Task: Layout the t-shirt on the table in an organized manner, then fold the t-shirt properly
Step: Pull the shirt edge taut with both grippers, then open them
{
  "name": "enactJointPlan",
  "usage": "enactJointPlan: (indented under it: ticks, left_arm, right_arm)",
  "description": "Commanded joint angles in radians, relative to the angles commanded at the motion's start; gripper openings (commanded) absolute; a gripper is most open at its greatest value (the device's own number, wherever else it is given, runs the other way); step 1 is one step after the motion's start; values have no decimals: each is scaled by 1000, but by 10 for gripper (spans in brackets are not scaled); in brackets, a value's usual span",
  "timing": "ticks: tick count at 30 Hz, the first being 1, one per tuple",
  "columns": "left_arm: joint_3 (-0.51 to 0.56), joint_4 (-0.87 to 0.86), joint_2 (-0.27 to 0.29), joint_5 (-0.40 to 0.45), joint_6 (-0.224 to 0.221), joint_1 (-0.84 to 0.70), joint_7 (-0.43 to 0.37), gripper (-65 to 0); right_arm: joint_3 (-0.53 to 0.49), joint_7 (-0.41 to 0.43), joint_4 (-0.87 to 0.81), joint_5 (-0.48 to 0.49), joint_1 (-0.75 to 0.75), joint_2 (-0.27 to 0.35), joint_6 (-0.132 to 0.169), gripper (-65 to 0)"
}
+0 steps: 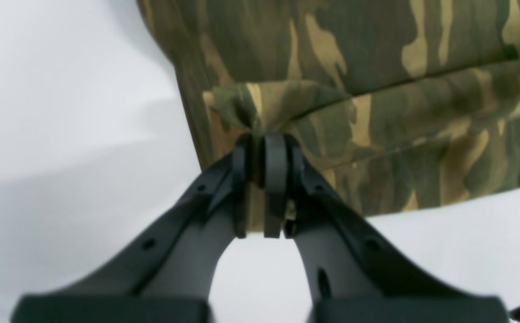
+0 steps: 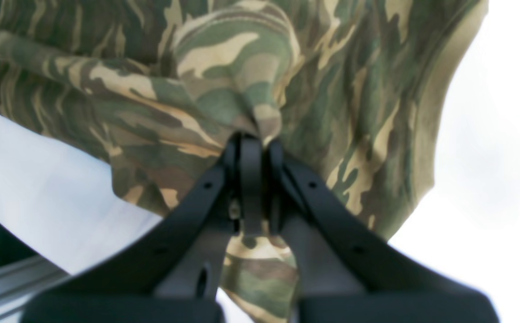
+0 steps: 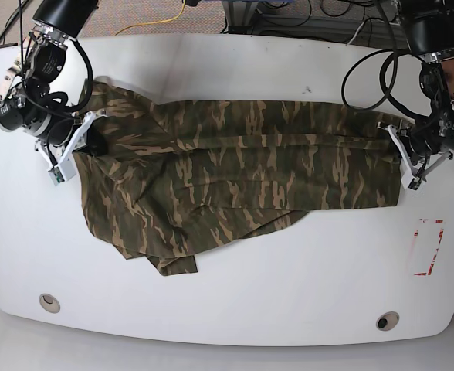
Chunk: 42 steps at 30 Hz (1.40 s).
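Both grippers, left and right, pinch the shirt, its bulk toward six o'clock, not yet laid out flat for folding.

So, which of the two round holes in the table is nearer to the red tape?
The hole at the base view's lower right; it lies just below the tape, while the other hole is far left.

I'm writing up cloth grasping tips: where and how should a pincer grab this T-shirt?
Probably at the raised fold on the T-shirt, near either end, from above. The fabric stands in a ridge there while the rest lies flatter, so a pincer could close across it.
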State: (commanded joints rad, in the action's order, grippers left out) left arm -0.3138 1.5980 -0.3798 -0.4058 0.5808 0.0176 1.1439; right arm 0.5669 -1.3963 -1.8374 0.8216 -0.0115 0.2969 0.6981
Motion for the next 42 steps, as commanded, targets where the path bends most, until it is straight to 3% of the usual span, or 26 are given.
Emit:
enactJointPlan:
  ticks: [11,16,18,22,25,26,29,31,42]
  left_arm:
    - [6,-75,0,2,0,12,-25,-618]
    - [6,-103,0,2,0,14,-49,-618]
    - [6,-104,0,2,0,15,-49,-618]
    - [8,-104,0,3,-2,17,-51,-582]
    - [8,-109,2,48,-2,17,-51,-485]
    - [8,-110,5,78,-2,20,-54,-425]
    - [8,-110,9,133,-2,20,-71,-315]
    - [8,-110,17,144,-2,20,-77,-276]
    - [3,-83,23,140,2,41,-75,-269]
  right_arm:
    - [-48,5,0,23,15,2,0,-604]
    - [-124,84,92,-112,11,0,0,-596]
    - [-141,114,137,-178,11,-2,0,-564]
    - [-127,170,195,-292,6,-6,0,-406]
    - [-117,177,215,-339,6,-6,0,-266]
    - [-106,177,213,-342,5,-2,0,-200]
    - [-77,174,199,-341,-6,2,0,-70]
    - [-57,174,175,-341,-17,2,0,-11]
    - [-23,71,-68,-339,-109,-9,0,0]
